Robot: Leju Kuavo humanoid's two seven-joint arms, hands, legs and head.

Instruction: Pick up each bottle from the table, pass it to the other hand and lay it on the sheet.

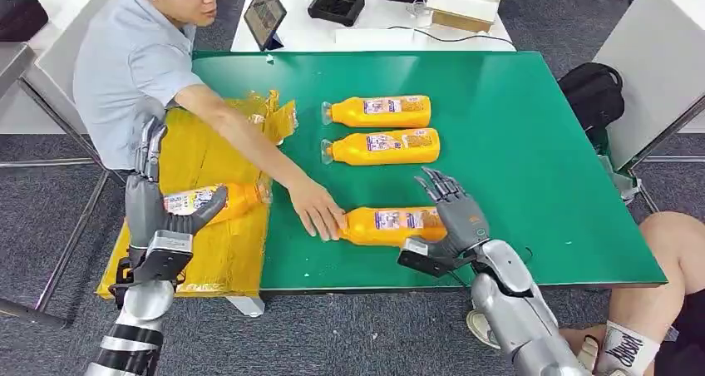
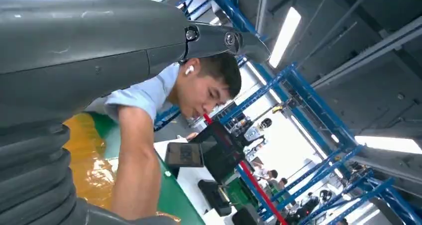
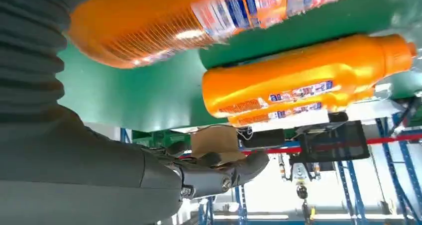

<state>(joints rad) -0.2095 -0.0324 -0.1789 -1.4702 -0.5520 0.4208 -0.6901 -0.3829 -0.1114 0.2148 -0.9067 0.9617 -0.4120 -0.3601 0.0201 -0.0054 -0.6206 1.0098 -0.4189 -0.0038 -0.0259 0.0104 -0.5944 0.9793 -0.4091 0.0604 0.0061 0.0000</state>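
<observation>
The nearest bottle (image 1: 391, 225) lies crosswise just left of the open right hand (image 1: 453, 214), cap toward the person's hand (image 1: 317, 212); the left hand (image 1: 166, 214) is open above another bottle (image 1: 218, 201).

Silver segmented arms, grey ribbed wrist covers, dark-fingered left hand (image 1: 162, 214) and right hand (image 1: 456, 214).

Three bottles lie on the table (image 1: 532, 143): two (image 1: 378, 111) (image 1: 384, 146) side by side behind, one (image 1: 391, 225) nearer. A fourth (image 1: 218, 201) lies on the sheet (image 1: 208, 259) left, seemingly under the left hand (image 1: 162, 210).
</observation>
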